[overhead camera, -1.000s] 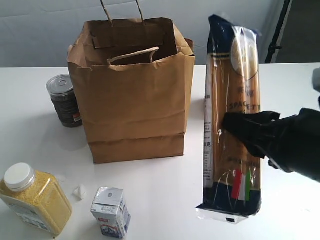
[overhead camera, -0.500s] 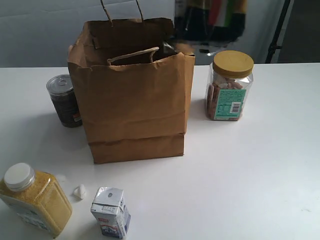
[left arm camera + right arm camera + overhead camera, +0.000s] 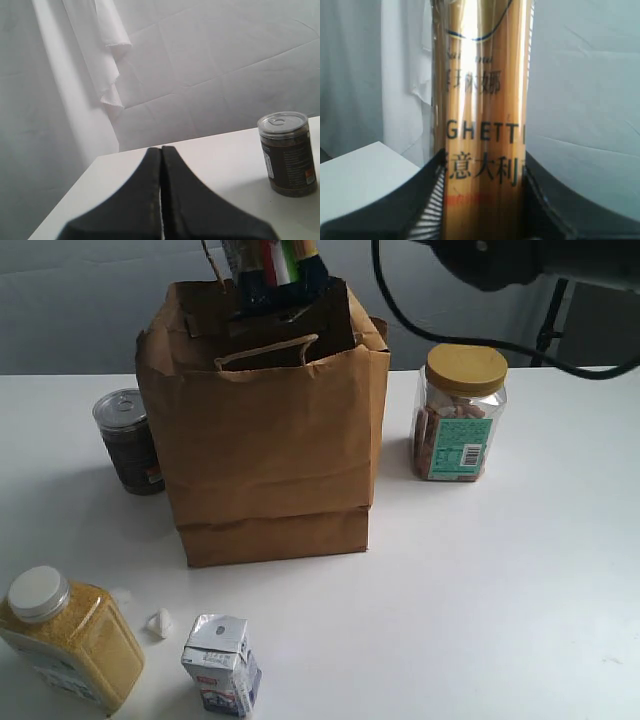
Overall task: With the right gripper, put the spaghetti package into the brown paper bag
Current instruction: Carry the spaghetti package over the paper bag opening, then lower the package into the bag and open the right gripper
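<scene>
Bag, brown paper [image 3: 265, 460]: upright on the white table [image 3: 520, 590], mouth open, and the largest item present. One cord handle [image 3: 268, 348] droops across the near side of the opening. Nothing steadies the bag. Likely fault: a packet corner snags the handle or the crumpled rim, and the light bag tips or slides.

Spaghetti package [image 3: 270, 270]: hangs upright at the bag's mouth, navy flag-striped end lowest and level with the rear rim. The upper length is out of the exterior view. Whether the tip is already inside cannot be told. Likely fault: if released while off-centre, it strikes the rim and drops behind the bag. Being long, it may also lean on one wall and pull the bag over.

Right arm [image 3: 500, 260]: crosses overhead with its cable.

Jar, yellow-lidded [image 3: 462, 415]: just beside the bag's right wall. Can [image 3: 128, 440]: just beside the left wall. Either could be knocked if the bag shifts.

Right gripper [image 3: 482, 200]: fingers [image 3: 427, 200] spread to the packet's width and clamped on its opposite sides at the printed lettering. The packet [image 3: 480, 100] sits straight between them, with no tilt evident.

Left gripper [image 3: 161, 200]: fingers pressed together and holding nothing, well above the table with the can in sight.
</scene>
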`<state>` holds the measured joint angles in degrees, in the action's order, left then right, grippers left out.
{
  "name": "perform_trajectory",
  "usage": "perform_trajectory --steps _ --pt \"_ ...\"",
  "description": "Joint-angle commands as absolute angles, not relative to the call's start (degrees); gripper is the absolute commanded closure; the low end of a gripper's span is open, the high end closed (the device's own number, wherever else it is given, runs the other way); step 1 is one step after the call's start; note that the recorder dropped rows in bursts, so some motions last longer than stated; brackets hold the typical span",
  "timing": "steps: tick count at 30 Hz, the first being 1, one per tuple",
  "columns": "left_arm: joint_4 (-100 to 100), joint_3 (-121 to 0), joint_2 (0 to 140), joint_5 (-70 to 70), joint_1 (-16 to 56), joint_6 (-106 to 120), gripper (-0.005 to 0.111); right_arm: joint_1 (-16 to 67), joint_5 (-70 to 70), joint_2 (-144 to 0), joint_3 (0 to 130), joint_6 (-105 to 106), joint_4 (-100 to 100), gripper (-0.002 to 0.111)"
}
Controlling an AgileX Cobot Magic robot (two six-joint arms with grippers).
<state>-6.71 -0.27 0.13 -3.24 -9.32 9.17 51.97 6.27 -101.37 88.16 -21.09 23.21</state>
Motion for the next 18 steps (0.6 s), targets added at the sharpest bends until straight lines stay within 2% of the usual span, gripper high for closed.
perform_trajectory --steps 1,7,18 --pt "-6.47 0.0 0.0 -2.85 -9.45 8.96 0.107 51.79 11.33 -103.01 90.1 -20.81 23.83 0.108" --pt "-6.47 0.0 0.0 -2.85 -9.45 8.96 0.107 51.79 10.79 -104.34 89.66 -21.11 24.06 0.108" --pt "-6.47 0.0 0.0 -2.85 -9.45 8.96 0.107 51.79 12.15 -103.85 80.94 -19.49 22.84 0.108"
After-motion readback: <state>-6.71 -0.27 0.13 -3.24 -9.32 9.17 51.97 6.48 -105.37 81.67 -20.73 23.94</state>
